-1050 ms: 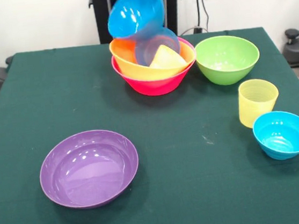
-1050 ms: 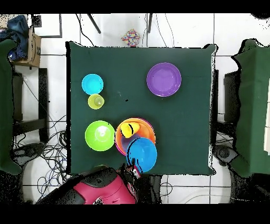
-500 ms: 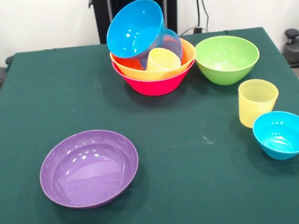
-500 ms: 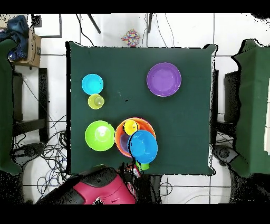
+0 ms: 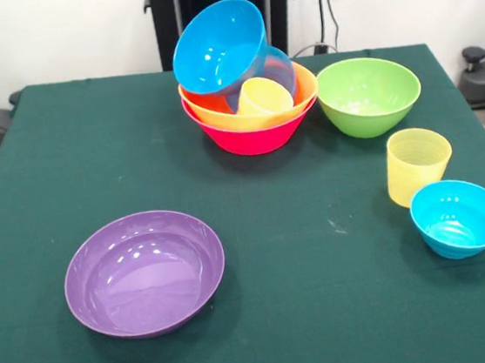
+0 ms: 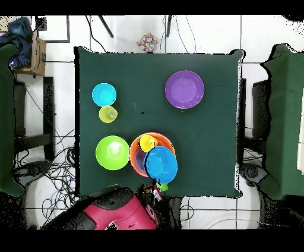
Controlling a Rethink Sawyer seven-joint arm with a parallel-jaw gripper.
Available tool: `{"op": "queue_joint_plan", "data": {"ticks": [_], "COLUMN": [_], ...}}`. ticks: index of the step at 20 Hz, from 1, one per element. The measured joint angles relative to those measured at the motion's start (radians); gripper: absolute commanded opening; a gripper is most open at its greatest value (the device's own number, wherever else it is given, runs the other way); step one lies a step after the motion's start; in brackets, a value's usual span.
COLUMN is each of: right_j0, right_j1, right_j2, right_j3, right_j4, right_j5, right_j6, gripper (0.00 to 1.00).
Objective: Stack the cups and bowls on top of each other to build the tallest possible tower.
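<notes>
Pink-based leaning tower (image 5: 247, 102), tilted blue bowl (image 5: 216, 44) topmost.

tower (image 5: 246, 93): far side of table (image 5: 325, 295), centre
medium bowl (image 5: 368, 95): just right of tower
wide bowl (image 5: 144, 272): near left
cup (image 5: 417, 164): right, small bowl (image 5: 459, 217) before it

green table (image 5: 277, 256), cardboard box (image 6: 37, 50), floor cables (image 6: 56, 169)
</notes>
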Motion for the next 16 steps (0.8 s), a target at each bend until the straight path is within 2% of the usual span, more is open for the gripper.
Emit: {"op": "queue_joint_plan", "data": {"ticks": [3,4,6,8,10,11,16], "right_j0": [-0.033,-0.076,-0.118,-0.204,-0.244,-0.296,-0.419], "right_j1": [-0.007,-0.018,-0.028,-0.047,-0.054,-0.061,-0.071], "right_j2": [-0.019,-0.034,-0.044,-0.057,-0.060,-0.062,-0.061], "right_j3": [-0.012,-0.023,-0.032,-0.050,-0.059,-0.073,-0.115], "right_j4": [-0.045,-0.078,-0.099,-0.133,-0.146,-0.164,-0.197], "right_j5": [-0.032,-0.061,-0.083,-0.114,-0.123,-0.130,-0.131], "right_j6": [0.000,0.000,0.000,0.000,0.000,0.000,0.000], "gripper": [1.00,1.00,1.00,1.00,1.00,1.00,1.00]}}
